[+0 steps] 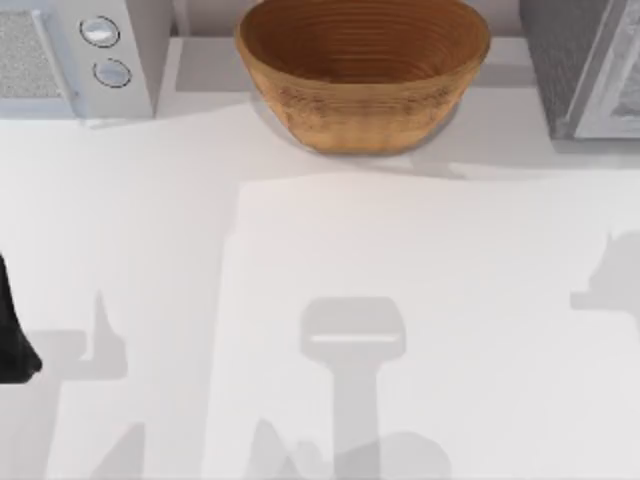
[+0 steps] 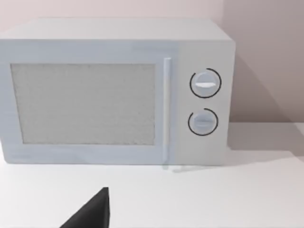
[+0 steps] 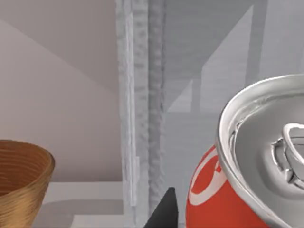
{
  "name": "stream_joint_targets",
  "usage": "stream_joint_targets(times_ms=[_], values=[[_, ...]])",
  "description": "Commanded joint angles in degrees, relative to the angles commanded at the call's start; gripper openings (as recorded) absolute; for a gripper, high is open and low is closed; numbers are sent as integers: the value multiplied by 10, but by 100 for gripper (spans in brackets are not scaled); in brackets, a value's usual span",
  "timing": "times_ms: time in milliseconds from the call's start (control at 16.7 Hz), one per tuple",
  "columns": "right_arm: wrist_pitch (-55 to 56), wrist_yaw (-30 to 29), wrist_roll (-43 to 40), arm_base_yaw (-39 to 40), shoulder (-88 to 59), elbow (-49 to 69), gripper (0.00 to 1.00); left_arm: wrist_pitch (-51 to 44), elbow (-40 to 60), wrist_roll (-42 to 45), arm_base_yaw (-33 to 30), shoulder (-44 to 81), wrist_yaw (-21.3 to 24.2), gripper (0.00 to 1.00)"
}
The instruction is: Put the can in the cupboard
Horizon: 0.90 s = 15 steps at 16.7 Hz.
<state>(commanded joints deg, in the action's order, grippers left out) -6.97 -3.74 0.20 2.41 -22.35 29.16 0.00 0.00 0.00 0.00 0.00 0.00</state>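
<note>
Can (image 3: pixel 247 185), red with silver lid and pull tab, looms close before right wrist camera, tilted, just in front of grey cupboard (image 3: pixel 142 95) frame. Dark fingertip (image 3: pixel 164 211) of right gripper pokes up beside can; whether fingers clamp it cannot be told. Woven wooden bowl (image 1: pixel 362 70) sits at table's (image 1: pixel 400 300) far edge, centre, between microwave (image 1: pixel 75 55) at far left and cupboard at far right. Left arm (image 1: pixel 12 330) parked at table's left edge, facing microwave.

A glossy red can (image 3: pixel 209 199) with shiny metal lid is being shown. The basket (image 1: pixel 362 70) is looking woven, the table (image 1: pixel 300 250) matt white.
</note>
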Motion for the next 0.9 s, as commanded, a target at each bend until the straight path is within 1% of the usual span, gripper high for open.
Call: stream_joint_targets(times_ms=[540,900], values=[[-61,-18,5,38,-194,255,0,0,0,0,0,0,0,100],[-102,-42,6,52,-322,426,0,0,0,0,0,0,0,100]])
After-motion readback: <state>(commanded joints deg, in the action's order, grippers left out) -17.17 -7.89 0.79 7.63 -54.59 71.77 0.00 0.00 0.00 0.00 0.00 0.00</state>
